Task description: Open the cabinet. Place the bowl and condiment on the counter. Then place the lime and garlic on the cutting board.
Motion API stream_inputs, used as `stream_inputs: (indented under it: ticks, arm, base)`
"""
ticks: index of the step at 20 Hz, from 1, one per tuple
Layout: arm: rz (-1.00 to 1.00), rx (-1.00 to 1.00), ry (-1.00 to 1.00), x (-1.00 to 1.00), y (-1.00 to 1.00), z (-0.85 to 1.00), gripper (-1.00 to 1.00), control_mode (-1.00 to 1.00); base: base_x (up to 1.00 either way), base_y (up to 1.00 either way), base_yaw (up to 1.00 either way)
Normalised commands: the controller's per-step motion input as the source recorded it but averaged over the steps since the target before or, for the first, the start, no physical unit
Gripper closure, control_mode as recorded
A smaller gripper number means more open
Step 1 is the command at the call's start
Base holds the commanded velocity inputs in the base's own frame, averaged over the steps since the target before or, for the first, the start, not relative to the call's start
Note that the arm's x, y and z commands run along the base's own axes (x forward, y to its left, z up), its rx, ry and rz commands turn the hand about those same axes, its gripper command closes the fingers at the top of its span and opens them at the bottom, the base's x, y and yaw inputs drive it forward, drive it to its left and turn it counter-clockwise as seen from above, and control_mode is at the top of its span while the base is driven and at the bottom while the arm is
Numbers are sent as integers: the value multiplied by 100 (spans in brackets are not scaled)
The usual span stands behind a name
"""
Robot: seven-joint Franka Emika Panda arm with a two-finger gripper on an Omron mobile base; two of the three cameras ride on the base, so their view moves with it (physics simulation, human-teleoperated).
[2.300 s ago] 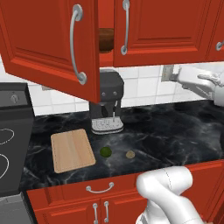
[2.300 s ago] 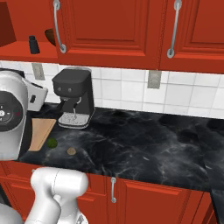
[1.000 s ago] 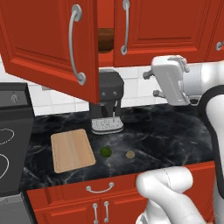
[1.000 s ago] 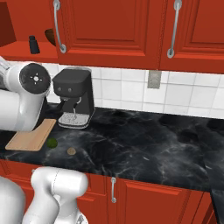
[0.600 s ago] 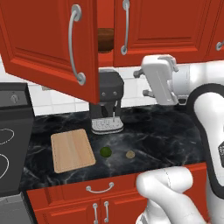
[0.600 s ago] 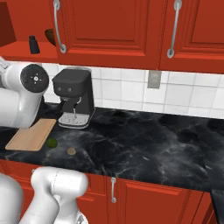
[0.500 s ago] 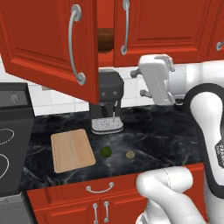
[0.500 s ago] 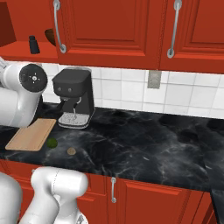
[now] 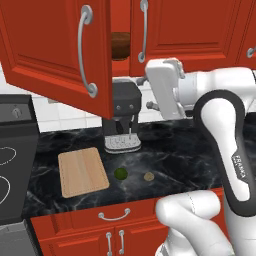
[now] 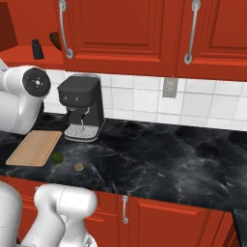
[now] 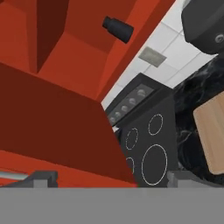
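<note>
**Cabinet door swung out, bowl and shaker on the shelf**

The cabinet [image 9: 65, 55] is a glossy red wall unit with panelled doors and long silver bar handles. Its left door stands swung out toward the cameras, and the right door is shut. Below it runs the surface [image 9: 180, 155], black with thin white veins, reaching from the stove [image 9: 15, 165] at its left end along the tiled wall.

The white arm reaches up in front of the right door, and its claw [image 11: 109, 177] is released, the two dark fingertips [image 11: 41, 177] standing wide apart with nothing between them, near the shut door's lower edge.

A dark coffee machine [image 9: 122, 117] stands at the back edge of the surface, under the gap of the cabinet.

The cutting board [image 9: 82, 171] is a light tan rectangle with rounded corners, lying flat near the front edge, just right of the stove.

The bowl [image 9: 120, 46] is wide, round and dark brown, sitting on the cabinet shelf in the gap between the doors.

The condiment [image 10: 36, 48], a small dark cylinder with a narrower cap, stands upright on the same shelf, left of the bowl.

The lime [image 9: 120, 173], a small dark green ball, lies on the surface just right of the board, not on it. The garlic [image 9: 148, 176], a tan lumpy bulb of similar size, lies near the lime on its right, apart from it.
</note>
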Motion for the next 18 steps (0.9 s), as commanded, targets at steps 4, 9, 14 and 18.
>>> stream_inputs:
  ticks: [4,9,14,18]
  arm:
    - [3,7,5,16,8,0,-100,-100]
    - [0,5,3,13,13,0,-100,-100]
    - [0,4,0,21,23,0,-100,-100]
    - [1,4,1,18,17,0,-100,-100]
  base:
    - [0,0,0]
    - [0,0,0]
    - [0,0,0]
    - [0,0,0]
